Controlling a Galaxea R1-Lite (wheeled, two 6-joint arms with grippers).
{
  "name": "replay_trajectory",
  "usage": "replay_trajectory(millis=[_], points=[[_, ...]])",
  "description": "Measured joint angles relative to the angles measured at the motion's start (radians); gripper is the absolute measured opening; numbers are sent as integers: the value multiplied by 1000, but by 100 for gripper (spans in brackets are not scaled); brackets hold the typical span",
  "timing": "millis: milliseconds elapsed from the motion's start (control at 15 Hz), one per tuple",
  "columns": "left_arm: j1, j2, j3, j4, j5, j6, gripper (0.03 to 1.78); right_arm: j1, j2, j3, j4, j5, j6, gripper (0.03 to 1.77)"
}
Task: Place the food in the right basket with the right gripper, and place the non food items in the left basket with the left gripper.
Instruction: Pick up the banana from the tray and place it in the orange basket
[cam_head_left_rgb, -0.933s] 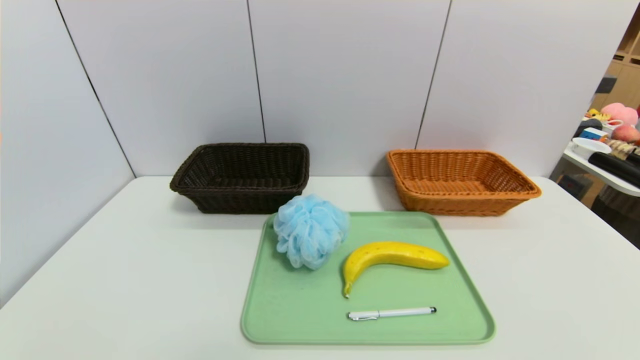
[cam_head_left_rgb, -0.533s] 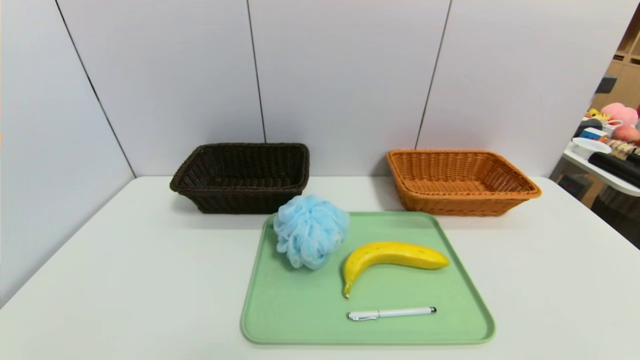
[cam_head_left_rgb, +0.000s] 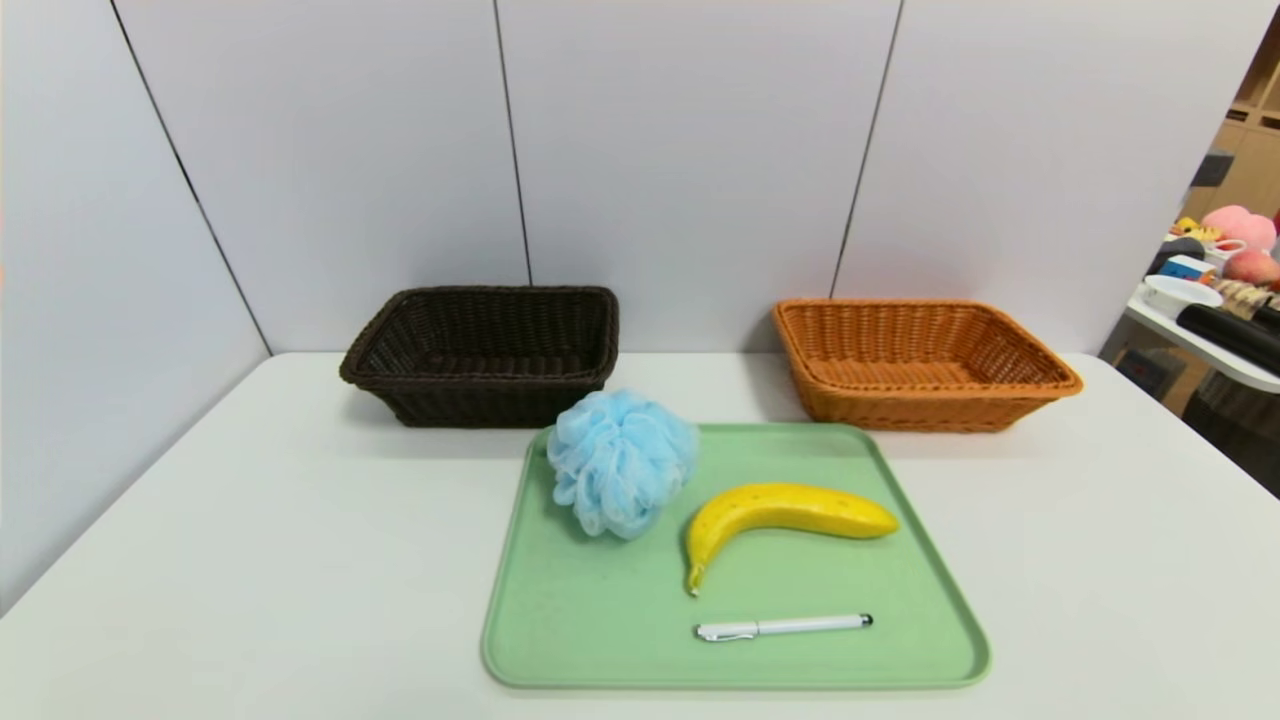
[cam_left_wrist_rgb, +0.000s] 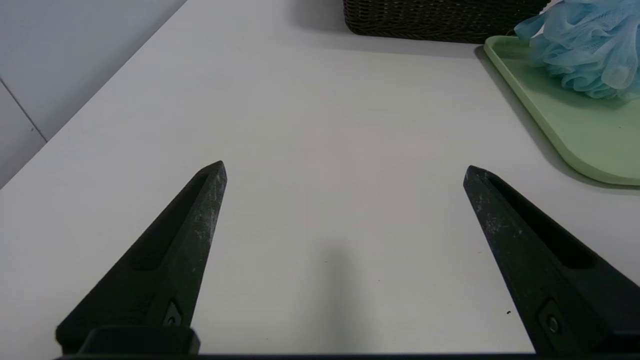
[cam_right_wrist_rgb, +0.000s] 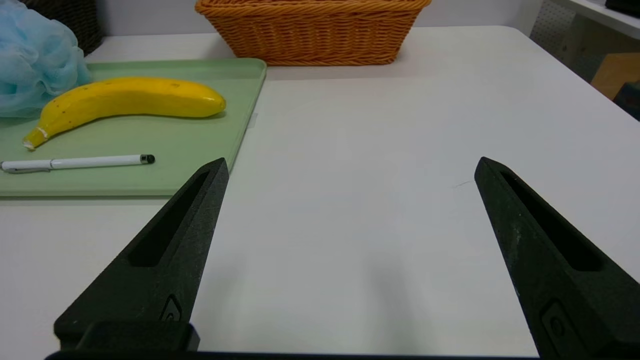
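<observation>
A yellow banana (cam_head_left_rgb: 780, 515) lies on a green tray (cam_head_left_rgb: 580, 620), with a light-blue bath pouf (cam_head_left_rgb: 620, 462) at the tray's back left and a white pen (cam_head_left_rgb: 782, 627) near its front. The dark brown left basket (cam_head_left_rgb: 485, 352) and the orange right basket (cam_head_left_rgb: 915, 362) stand behind the tray, both holding nothing. Neither arm shows in the head view. My left gripper (cam_left_wrist_rgb: 345, 167) is open above bare table, left of the tray (cam_left_wrist_rgb: 575, 130) and pouf (cam_left_wrist_rgb: 585, 45). My right gripper (cam_right_wrist_rgb: 350, 165) is open over bare table, right of the tray (cam_right_wrist_rgb: 150, 175), banana (cam_right_wrist_rgb: 130, 100) and pen (cam_right_wrist_rgb: 80, 162).
White wall panels close the table's back and left side. A side table with toys and boxes (cam_head_left_rgb: 1220, 290) stands beyond the table's right edge. Bare white tabletop (cam_head_left_rgb: 250, 560) lies on both sides of the tray.
</observation>
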Motion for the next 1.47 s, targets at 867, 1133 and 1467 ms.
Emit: replay_trajectory(millis=[867, 1133, 1467], points=[[0, 54, -184, 93, -75, 37, 169, 0, 21, -174, 117, 65, -55, 170], [0, 226, -395, 111, -83, 35, 169, 0, 136, -366, 162, 76, -56, 170], [0, 470, -581, 48, -123, 37, 169, -10, 339, -572, 164, 69, -67, 170]])
